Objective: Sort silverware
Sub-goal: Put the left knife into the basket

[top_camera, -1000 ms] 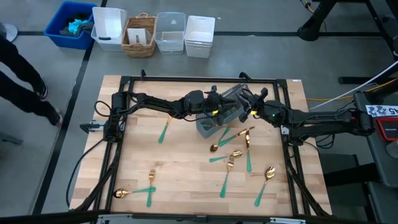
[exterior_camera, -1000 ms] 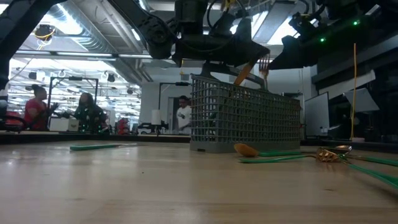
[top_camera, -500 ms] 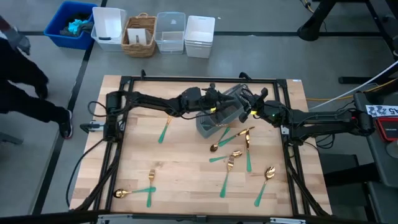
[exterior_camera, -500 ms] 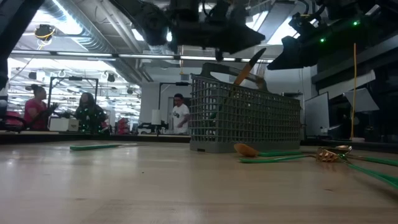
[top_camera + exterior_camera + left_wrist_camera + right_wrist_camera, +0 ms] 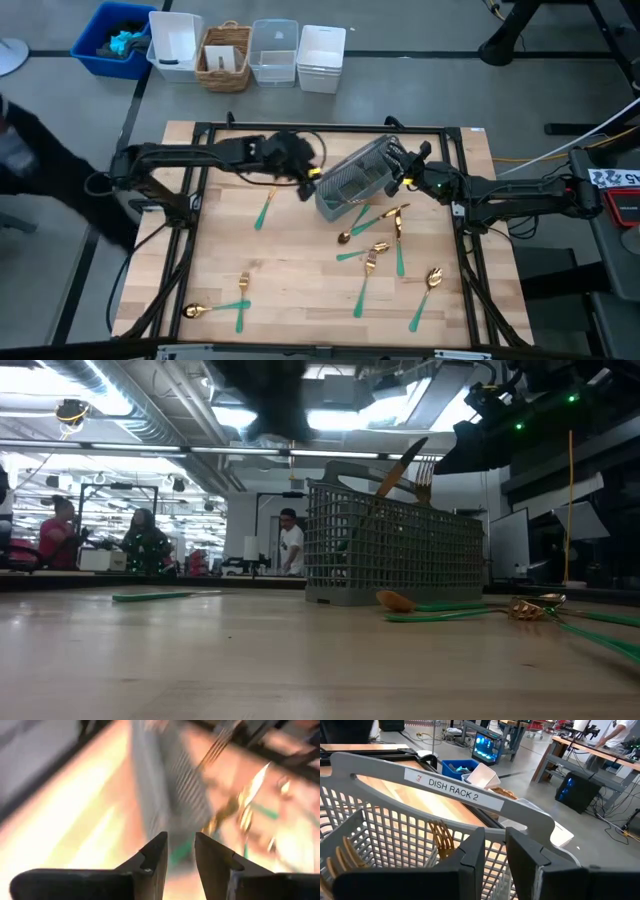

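Left end effector (image 5: pixel 308 172) empty, fingers narrowly apart, beside caddy (image 5: pixel 352 180). Right end effector (image 5: pixel 402 172) part open just above caddy. Silverware (image 5: pixel 378 252) scattered on tabletop (image 5: pixel 290 270).

Glossy gold-headed silverware (image 5: pixel 377 256) lies on matt wood table (image 5: pixel 290 290) beside grey mesh caddy (image 5: pixel 352 180).

I see gold-headed, teal-handled silverware (image 5: pixel 378 257) lying scattered flat just below my right gripper (image 5: pixel 400 172); two pieces stand tilted beneath it, others lie well off from my left gripper (image 5: pixel 305 170).
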{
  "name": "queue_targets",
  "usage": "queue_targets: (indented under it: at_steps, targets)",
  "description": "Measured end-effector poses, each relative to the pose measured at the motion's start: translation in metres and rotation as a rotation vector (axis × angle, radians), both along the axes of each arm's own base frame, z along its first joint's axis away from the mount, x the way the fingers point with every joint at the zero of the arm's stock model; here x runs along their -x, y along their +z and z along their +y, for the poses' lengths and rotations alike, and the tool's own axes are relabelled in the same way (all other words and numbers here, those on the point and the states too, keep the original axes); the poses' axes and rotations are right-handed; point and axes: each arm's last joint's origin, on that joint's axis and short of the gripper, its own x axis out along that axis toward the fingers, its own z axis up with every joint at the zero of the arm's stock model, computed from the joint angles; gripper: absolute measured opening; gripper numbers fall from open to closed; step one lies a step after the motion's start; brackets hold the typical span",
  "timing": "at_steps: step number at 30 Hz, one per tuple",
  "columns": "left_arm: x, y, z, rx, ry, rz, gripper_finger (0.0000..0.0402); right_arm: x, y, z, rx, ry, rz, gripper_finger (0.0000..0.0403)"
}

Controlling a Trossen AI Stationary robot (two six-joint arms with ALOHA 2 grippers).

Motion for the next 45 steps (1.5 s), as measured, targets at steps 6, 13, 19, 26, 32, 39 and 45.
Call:
queue_targets:
  at_steps: [6, 13, 19, 26, 32, 39, 45]
  targets:
    - [0.031, -0.020, -0.019, 0.134, 0.219, 0.316, 0.0090, 0.000, 0.000, 0.000, 0.000, 0.000, -0.002, 0.0081]
    - [0.046, -0.058, -0.027, 0.188, 0.339, 0.463, 0.0090, 0.004, 0.005, 0.002, -0.010, 0.055, -0.020, 0.0081]
    - [0.058, -0.090, -0.028, 0.234, 0.429, 0.528, 0.0090, 0.019, 0.014, 0.008, -0.040, 0.181, -0.053, 0.0081]
    - [0.066, -0.119, -0.029, 0.253, 0.465, 0.519, 0.0090, 0.041, 0.030, 0.016, -0.078, 0.343, -0.161, 0.0081]
    - [0.070, -0.136, -0.027, 0.252, 0.476, 0.490, 0.0090, 0.055, 0.042, 0.025, -0.143, 0.555, -0.284, 0.0081]
    - [0.077, -0.154, -0.019, 0.256, 0.506, 0.469, 0.0090, 0.059, 0.045, 0.033, -0.241, 0.780, -0.317, 0.0081]
    - [0.081, -0.161, -0.012, 0.239, 0.545, 0.455, 0.0090, 0.059, 0.045, 0.034, -0.280, 0.819, -0.322, 0.0081]
